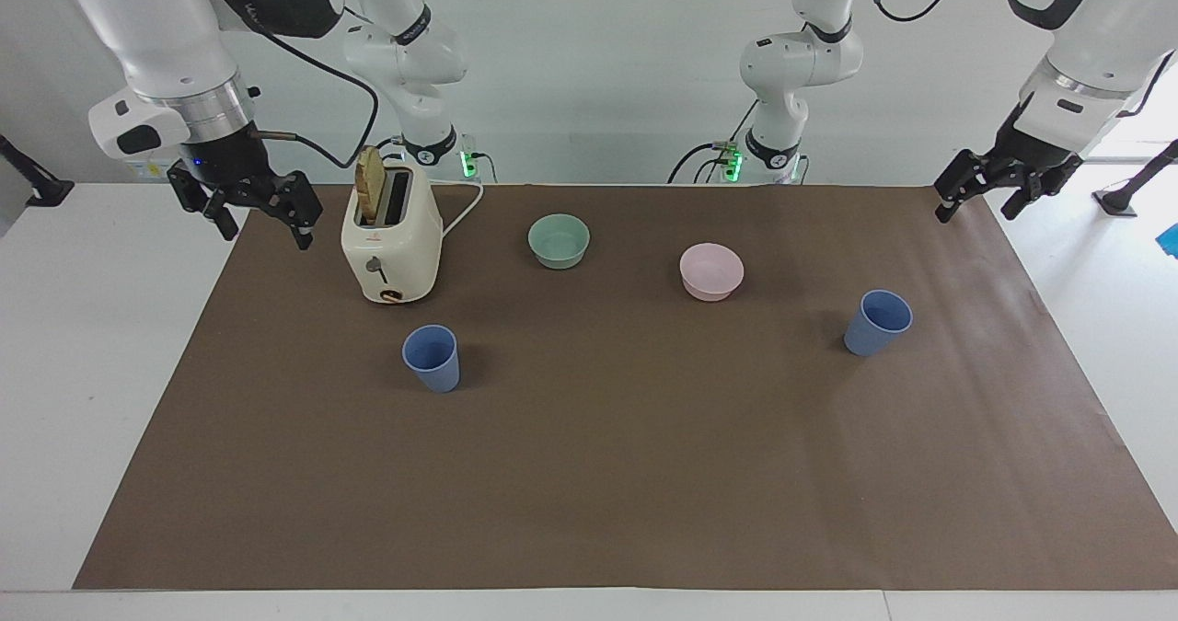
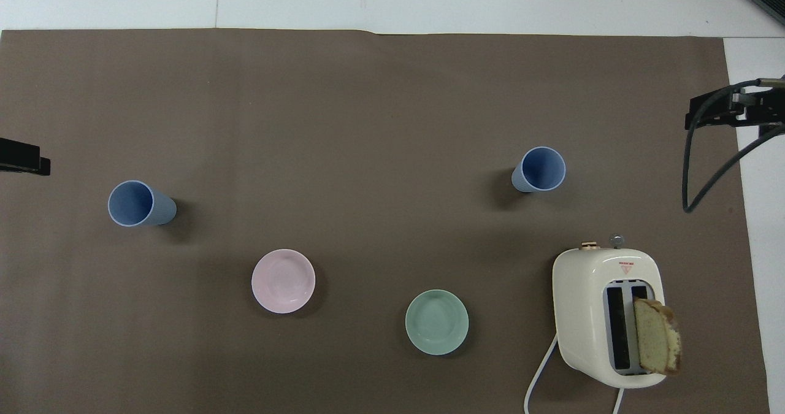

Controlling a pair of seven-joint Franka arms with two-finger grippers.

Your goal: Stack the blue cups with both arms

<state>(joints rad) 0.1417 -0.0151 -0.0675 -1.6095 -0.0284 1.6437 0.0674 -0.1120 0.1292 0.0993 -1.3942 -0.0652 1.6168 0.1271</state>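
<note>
Overhead, left end effector (image 2: 24,158) is mostly cut off; both spread, right end effector (image 1: 260,213) empty

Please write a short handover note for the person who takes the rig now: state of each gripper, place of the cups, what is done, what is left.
Left gripper: open, empty, in the air over the mat's edge at the left arm's end.
Right gripper: open, empty, raised beside the toaster.
Blue cup one: upright on the mat, toward the left arm's end.
Blue cup two: upright, farther from the robots than the toaster.
Done: nothing; no cup is grasped.
Left: pick up one cup, set it into the other.
</note>
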